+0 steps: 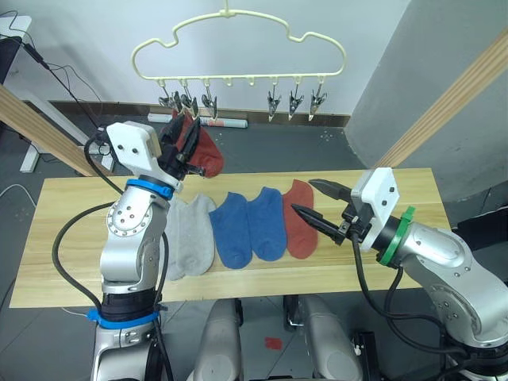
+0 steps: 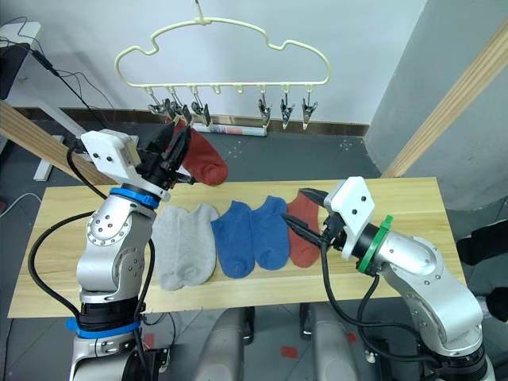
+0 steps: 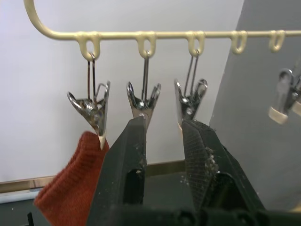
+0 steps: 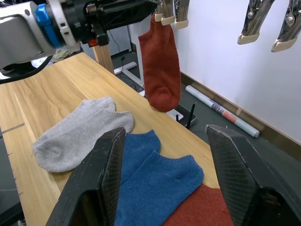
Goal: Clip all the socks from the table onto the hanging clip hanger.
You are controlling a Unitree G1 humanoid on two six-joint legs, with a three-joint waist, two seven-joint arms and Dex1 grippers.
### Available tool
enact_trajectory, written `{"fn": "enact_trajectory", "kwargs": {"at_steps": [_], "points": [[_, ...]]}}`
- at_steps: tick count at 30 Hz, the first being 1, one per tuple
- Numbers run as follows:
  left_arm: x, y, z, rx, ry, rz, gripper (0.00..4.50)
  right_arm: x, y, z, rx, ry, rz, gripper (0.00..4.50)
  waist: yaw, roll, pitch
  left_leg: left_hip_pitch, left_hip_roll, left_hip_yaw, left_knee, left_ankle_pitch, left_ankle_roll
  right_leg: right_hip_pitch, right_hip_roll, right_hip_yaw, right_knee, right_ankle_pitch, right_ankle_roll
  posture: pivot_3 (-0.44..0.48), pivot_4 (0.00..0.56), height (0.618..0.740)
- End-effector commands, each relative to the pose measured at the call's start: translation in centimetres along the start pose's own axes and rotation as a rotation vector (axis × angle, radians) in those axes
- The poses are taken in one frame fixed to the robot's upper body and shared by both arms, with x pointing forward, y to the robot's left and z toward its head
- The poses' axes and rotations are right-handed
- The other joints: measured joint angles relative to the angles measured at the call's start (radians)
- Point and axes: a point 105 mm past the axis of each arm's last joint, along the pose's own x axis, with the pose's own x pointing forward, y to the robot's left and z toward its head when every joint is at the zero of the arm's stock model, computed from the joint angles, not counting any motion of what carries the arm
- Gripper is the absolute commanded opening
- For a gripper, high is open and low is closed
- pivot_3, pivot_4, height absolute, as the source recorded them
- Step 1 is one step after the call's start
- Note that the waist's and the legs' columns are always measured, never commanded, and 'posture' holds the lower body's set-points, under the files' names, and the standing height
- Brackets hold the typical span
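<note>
Rust sock (image 4: 160,70) on hanger clip (image 3: 92,109); left gripper closing, right gripper spread, no legible writing.

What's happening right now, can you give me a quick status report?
Left tool closing by the hanger clips, one red sock hanging clipped. Right tool open above the table, empty. Five socks left. Nothing in the way.

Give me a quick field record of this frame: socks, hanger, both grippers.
hung: one red sock on the hanger's leftmost clip
on table: two grey socks, two blue socks, one red sock
free clips: five
left gripper: closing, at the clips beside the hung sock
right gripper: open, over the table's red sock
</note>
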Motion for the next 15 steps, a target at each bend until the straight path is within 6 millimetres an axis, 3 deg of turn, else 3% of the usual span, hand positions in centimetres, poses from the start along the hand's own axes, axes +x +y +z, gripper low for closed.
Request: {"fn": "enact_trajectory", "kwargs": {"at_steps": [1,15], "points": [[0.16,0.62,1.41,0.027,-0.057,0.034,1.39,-0.57,0.43,1.22,-0.032,-0.042,0.004,2.85,0.000,0.000,0.000,0.000,0.000,0.000,0.000,0.000,0.000,0.000,0.000,0.000,0.000,0.000,0.000,-0.089,0.444,0.740],[0.41,0.93,0.70,-0.021,-0.039,0.032,1.39,-0.26,0.34,1.87,-0.029,-0.071,0.000,2.85,-0.002,0.000,0.000,0.000,0.000,0.000,0.000,0.000,0.000,0.000,0.000,0.000,0.000,0.000,0.000,-0.085,0.443,0.740]]}}
